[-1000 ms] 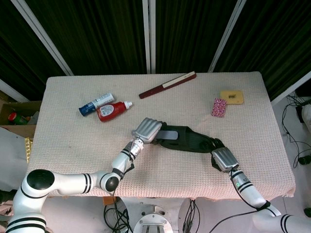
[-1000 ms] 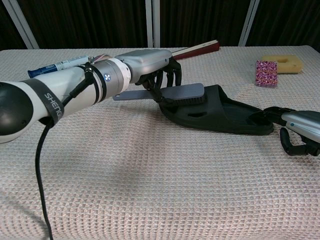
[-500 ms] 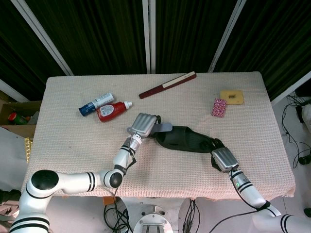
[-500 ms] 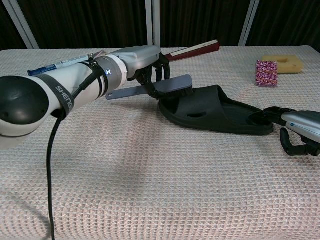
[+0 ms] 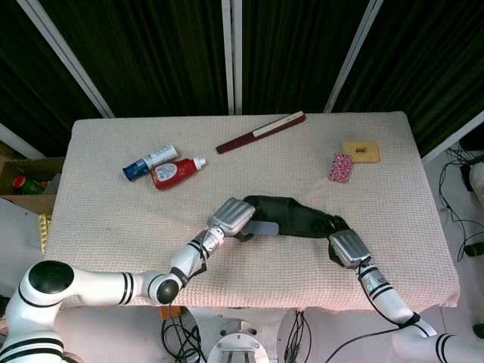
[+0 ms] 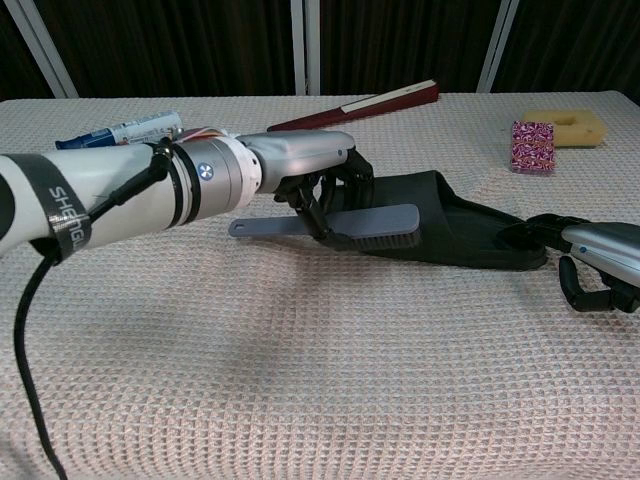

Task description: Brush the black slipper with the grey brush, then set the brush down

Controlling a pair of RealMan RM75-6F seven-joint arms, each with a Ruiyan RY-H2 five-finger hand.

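Note:
The black slipper (image 5: pixel 295 215) (image 6: pixel 455 225) lies across the middle of the table. My left hand (image 5: pixel 233 216) (image 6: pixel 310 172) grips the grey brush (image 5: pixel 264 228) (image 6: pixel 372 225) by the middle, handle pointing left. The brush head lies level against the slipper's near side at its toe end, bristles down by the cloth. My right hand (image 5: pixel 348 246) (image 6: pixel 598 262) is at the slipper's other end, with dark fingers (image 6: pixel 530 228) resting on that end and the rest curled below it.
A red bottle (image 5: pixel 174 172) and a blue-and-white tube (image 5: pixel 150 162) lie at the back left. A folded red fan (image 5: pixel 261 131) lies at the back centre. A yellow sponge (image 5: pixel 361 150) and a pink patterned block (image 5: pixel 341 167) sit at the back right.
My left hand has swept the brush from the slipper's far toe edge down and toward me, onto its near side. The right hand and slipper have stayed put.

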